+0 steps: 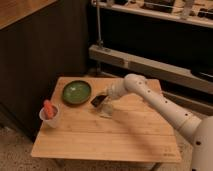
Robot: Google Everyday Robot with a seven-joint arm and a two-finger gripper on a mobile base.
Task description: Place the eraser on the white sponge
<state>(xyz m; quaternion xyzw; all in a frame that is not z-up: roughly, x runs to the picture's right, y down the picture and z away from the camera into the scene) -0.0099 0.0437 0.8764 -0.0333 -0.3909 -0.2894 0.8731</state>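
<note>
Camera view shows my pincer (pixel 101 100) just right of the green bowl (pixel 76 92), closed on the eraser (pixel 97 100), which hangs above the bench (pixel 125 140). The white sponge (pixel 106 111) lies on the wood just below the eraser, right of the bowl; a white cup (pixel 50 116) stands well left of it.

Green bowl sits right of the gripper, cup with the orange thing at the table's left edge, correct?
Not quite. In the camera view the green bowl sits to the left of the gripper, toward the back of the wooden table. The rest holds: the white cup with the orange item is at the table's left edge.
</note>
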